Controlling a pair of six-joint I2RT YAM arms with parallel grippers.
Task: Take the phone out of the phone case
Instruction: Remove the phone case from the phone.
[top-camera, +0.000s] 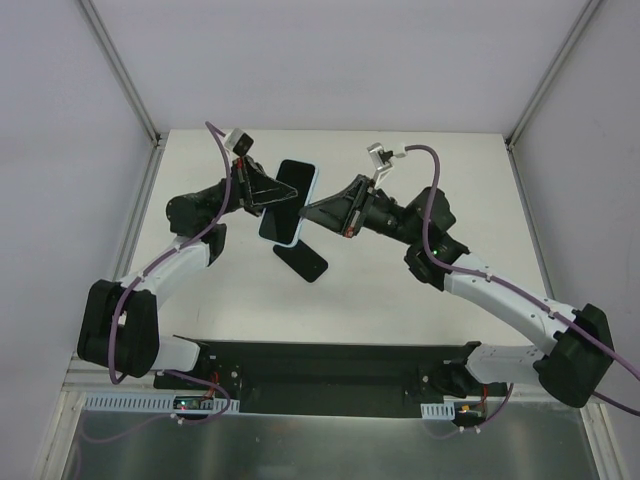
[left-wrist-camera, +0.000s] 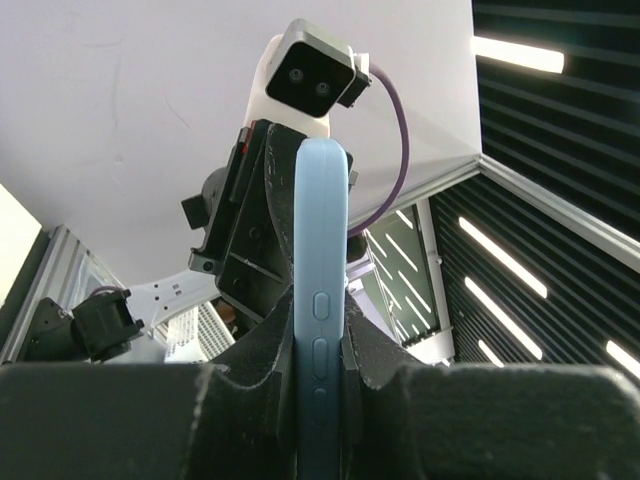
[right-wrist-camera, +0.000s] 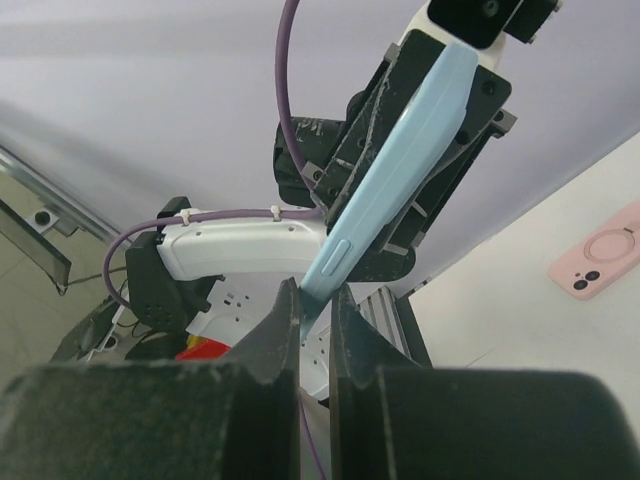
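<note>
Phone (top-camera: 289, 200) inside blue case (left-wrist-camera: 320, 300), L+R jaws clamping it.

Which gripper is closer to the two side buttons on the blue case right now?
Left. The left gripper clamps the light blue phone case right at the two side buttons. The right gripper pinches the opposite long edge, across the phone's width.

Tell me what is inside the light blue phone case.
The phone sits inside the light blue phone case, its black screen showing. The case covers its back and sides, so these are hidden.
</note>
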